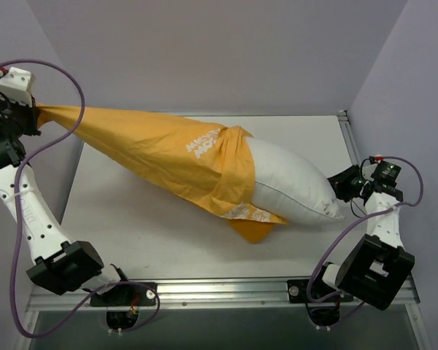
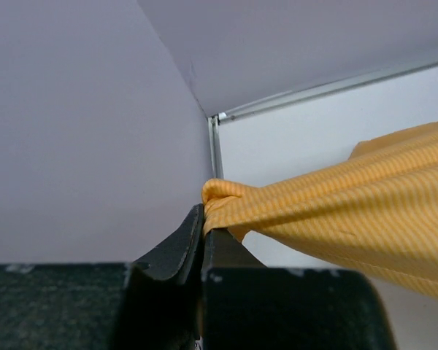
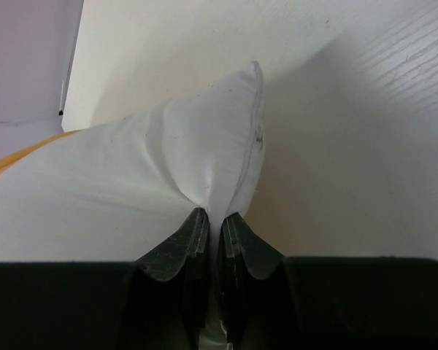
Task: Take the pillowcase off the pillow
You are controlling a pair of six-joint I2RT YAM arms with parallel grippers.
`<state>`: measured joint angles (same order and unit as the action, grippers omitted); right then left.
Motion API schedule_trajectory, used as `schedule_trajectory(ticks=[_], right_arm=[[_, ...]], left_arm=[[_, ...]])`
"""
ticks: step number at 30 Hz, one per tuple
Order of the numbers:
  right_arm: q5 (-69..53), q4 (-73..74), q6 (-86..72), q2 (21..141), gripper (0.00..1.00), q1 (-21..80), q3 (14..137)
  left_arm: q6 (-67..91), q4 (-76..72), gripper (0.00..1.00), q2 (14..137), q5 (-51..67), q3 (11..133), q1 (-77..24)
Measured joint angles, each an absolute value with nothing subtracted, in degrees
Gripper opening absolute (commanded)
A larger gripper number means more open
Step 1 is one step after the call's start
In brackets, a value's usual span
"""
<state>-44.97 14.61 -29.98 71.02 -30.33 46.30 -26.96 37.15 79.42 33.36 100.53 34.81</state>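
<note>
Pale lilac walls (image 1: 204,51) close in the scene on the far, left and right sides, meeting in a corner at the far left. Between them lies a white surface (image 1: 146,226) with a faint wood grain, edged by a metal rail (image 1: 226,288) along its near side and another up its right side.

The pillowcase (image 1: 153,149), orange-yellow with white lettering near its middle, stretches taut from the far left corner down to the centre of the surface. Its left end is gathered to a point and lifted clear of the surface. Its open right end bunches around the left part of the pillow (image 1: 292,186), and a loose flap lies flat on the surface on the near side, showing a paler printed inside.

The pillow, plain white and plump, rests on the surface right of centre. Its right part is bare and tapers to a corner at the right edge.

The white left arm (image 1: 29,211) rises along the left wall, trailing a purple cable (image 1: 73,80). The right arm (image 1: 383,219) sits low at the right.

The left fingers (image 2: 190,230) are pressed together on the bunched tip of the pillowcase at the far left. The right fingers (image 3: 197,226) are pinching the pillow's right corner, the white cloth puckering between them
</note>
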Motion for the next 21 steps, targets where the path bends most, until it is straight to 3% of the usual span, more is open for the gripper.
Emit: schedule_trajectory(ticks=[8,13,17,18,20,21], right_arm=[[-38.79,9.85,-29.78,70.83,0.0,-38.61,46.85],[-36.99,8.54,-29.26,70.87,0.0,-37.41,47.0],[-34.79,10.11,-25.98,72.1,0.01,-27.64,50.06],[-34.13,10.35,-25.08,72.38,0.04,-24.32,51.18],[-33.43,10.55,-23.4,72.55,0.28,-16.67,53.23],[-32.69,10.5,-22.63,72.53,0.47,-12.27,54.17]], left_arm=[[-25.85,36.25,0.02,94.06,23.73,121.78,38.13],[-24.71,41.56,0.02,102.76,21.37,135.26,39.24],[-24.51,39.88,0.02,96.66,20.99,125.8,34.48],[-24.69,39.16,0.02,93.56,20.67,120.92,32.03],[-25.17,38.81,0.02,88.64,20.53,114.56,27.03],[-25.3,38.57,0.02,87.0,20.64,113.21,24.95]])
